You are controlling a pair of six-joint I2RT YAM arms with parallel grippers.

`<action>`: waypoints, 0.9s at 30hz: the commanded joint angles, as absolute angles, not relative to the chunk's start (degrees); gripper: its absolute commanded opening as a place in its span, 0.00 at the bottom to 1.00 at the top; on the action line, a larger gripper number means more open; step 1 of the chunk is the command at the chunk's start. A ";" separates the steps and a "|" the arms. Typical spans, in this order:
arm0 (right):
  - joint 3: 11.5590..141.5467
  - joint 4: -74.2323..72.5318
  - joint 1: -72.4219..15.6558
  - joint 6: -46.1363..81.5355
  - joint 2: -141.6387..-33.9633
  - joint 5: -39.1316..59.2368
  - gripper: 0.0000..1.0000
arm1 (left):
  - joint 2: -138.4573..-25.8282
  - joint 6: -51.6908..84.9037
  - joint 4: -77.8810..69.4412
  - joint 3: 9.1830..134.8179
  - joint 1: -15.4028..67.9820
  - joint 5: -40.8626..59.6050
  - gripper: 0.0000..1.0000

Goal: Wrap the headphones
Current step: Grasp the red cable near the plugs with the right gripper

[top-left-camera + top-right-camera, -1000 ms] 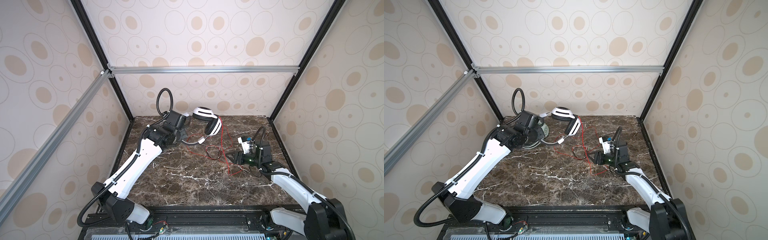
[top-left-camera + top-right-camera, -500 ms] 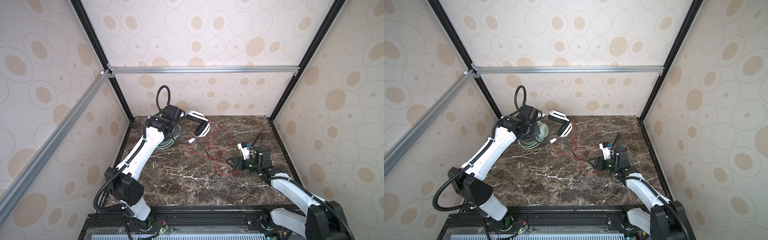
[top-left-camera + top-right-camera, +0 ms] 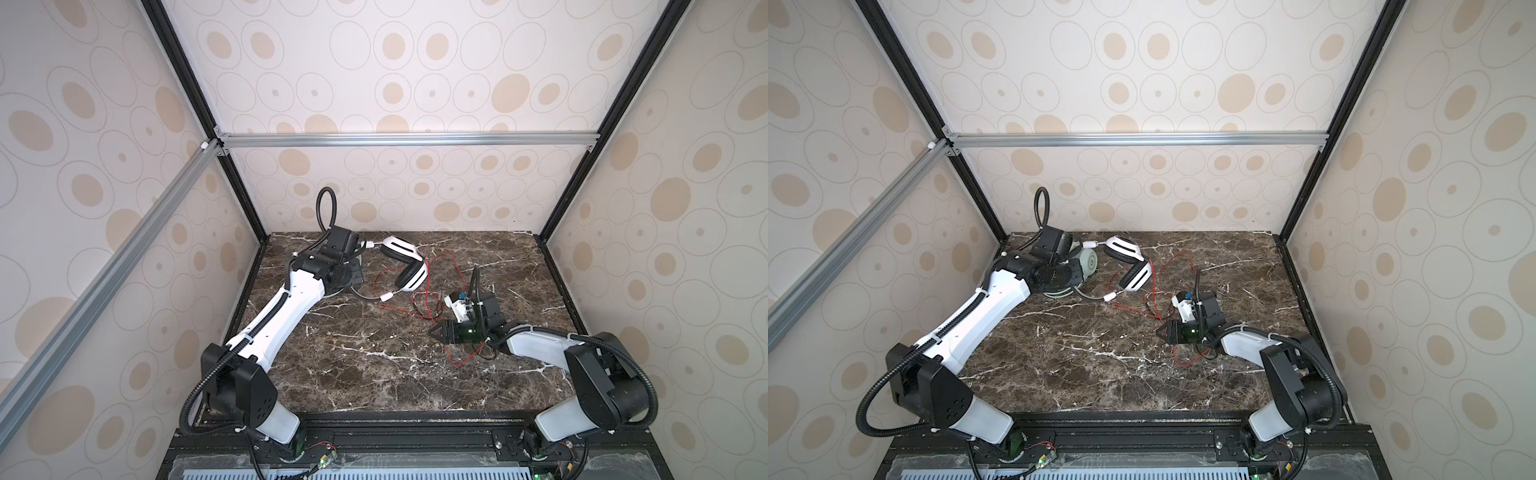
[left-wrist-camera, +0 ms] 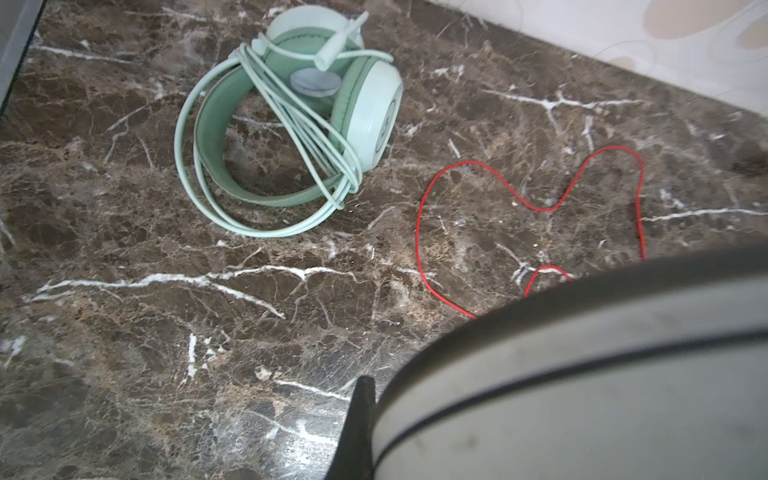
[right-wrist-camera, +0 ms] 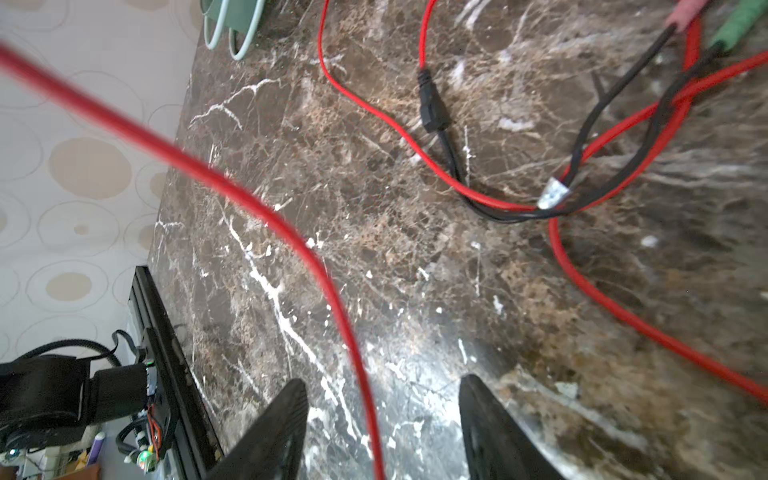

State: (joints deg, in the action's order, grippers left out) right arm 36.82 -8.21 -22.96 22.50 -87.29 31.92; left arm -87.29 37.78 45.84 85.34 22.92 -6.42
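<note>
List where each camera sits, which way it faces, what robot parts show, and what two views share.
Top views: high in front, looking down at the table; left arm and right arm show.
Left wrist: on the left arm, looking down at mint headphones and red cable; one finger and the held white headphones intrude.
Right wrist: on the right arm, looking low across the table; open right gripper straddles the red cable.
Shared: both wrist views catch the mint headphones and red cable.
</note>
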 commanded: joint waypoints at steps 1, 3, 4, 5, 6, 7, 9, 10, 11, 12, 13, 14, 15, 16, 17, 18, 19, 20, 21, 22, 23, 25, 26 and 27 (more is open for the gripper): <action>39.01 -9.86 -23.51 23.23 -88.55 30.72 0.59 | -82.52 37.88 39.04 85.31 22.45 -5.42 0.00; 38.92 -8.93 -23.58 22.86 -88.47 31.23 0.55 | -81.51 38.03 38.35 84.69 22.49 -5.83 0.00; 38.43 -8.75 -23.74 22.69 -88.00 31.29 0.54 | -81.18 38.08 38.23 84.61 22.42 -6.17 0.00; 37.78 -8.66 -23.80 22.65 -87.41 31.29 0.54 | -81.13 38.15 38.32 84.56 22.41 -6.37 0.00; 36.96 -8.61 -23.90 22.68 -86.66 31.29 0.52 | -81.21 38.34 38.53 84.65 22.21 -6.57 0.00; 36.02 -8.68 -24.07 22.68 -85.58 31.32 0.51 | -81.22 38.56 38.58 84.68 22.06 -6.55 0.00; 34.01 -8.76 -24.47 22.68 -83.39 31.21 0.49 | -81.54 38.97 38.66 84.62 21.49 -6.20 0.00; 32.96 -8.74 -24.60 22.66 -82.17 31.07 0.49 | -81.64 39.25 38.68 84.59 21.02 -5.92 0.00; 32.05 -8.79 -24.81 22.68 -81.10 30.95 0.48 | -81.88 39.41 38.70 84.49 20.64 -5.53 0.00; 31.07 -8.94 -24.89 22.55 -80.05 30.90 0.45 | -81.92 39.43 38.49 84.39 20.33 -5.03 0.00; 30.35 -9.09 -24.95 22.46 -79.20 30.92 0.42 | -81.97 39.55 38.22 84.21 20.12 -4.38 0.00; 29.91 -9.19 -25.08 22.50 -78.63 30.86 0.38 | -82.00 39.63 38.02 84.00 20.05 -3.87 0.00; 29.43 -9.49 -25.22 22.42 -78.16 30.98 0.35 | -82.11 39.64 37.90 83.90 20.00 -3.47 0.00; 29.09 -9.94 -25.23 22.50 -77.97 31.01 0.34 | -82.14 39.68 37.66 83.70 20.04 -3.13 0.00; 28.88 -10.19 -25.27 22.71 -77.92 30.87 0.33 | -82.23 39.72 37.57 83.67 20.02 -2.84 0.00; 28.76 -10.64 -25.30 22.96 -78.02 30.59 0.34 | -82.29 39.68 37.54 83.63 20.04 -2.58 0.00; 28.83 -11.04 -25.32 23.17 -78.36 30.59 0.34 | -82.31 39.68 37.57 83.64 20.04 -2.55 0.00; 29.05 -11.29 -25.31 23.20 -78.82 30.65 0.33 | -82.32 39.66 37.58 83.68 20.02 -2.68 0.00; 29.46 -11.42 -25.32 23.35 -79.41 30.91 0.32 | -82.27 39.65 37.63 83.73 19.97 -2.92 0.00; 29.83 -11.51 -25.32 23.45 -80.02 31.34 0.28 | -82.26 39.67 37.63 83.67 20.04 -3.15 0.00; 30.04 -11.76 -25.41 23.61 -80.45 31.67 0.25 | -82.22 39.69 37.62 83.61 20.01 -3.21 0.00; 30.14 -12.24 -25.76 24.08 -80.71 31.65 0.24 | -82.22 39.66 37.55 83.61 20.03 -2.70 0.00; 30.06 -12.23 -25.92 24.10 -80.64 31.09 0.25 | -82.23 39.68 37.47 83.59 20.02 -2.32 0.00; 30.06 -11.89 -26.14 23.88 -80.51 30.46 0.29 | -82.21 39.66 37.40 83.56 20.00 -1.99 0.00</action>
State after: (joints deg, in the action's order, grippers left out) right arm 29.56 -10.76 -25.26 23.53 -80.27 31.18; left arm -82.74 37.89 41.58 82.61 20.29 -3.75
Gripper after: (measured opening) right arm 0.274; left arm 0.072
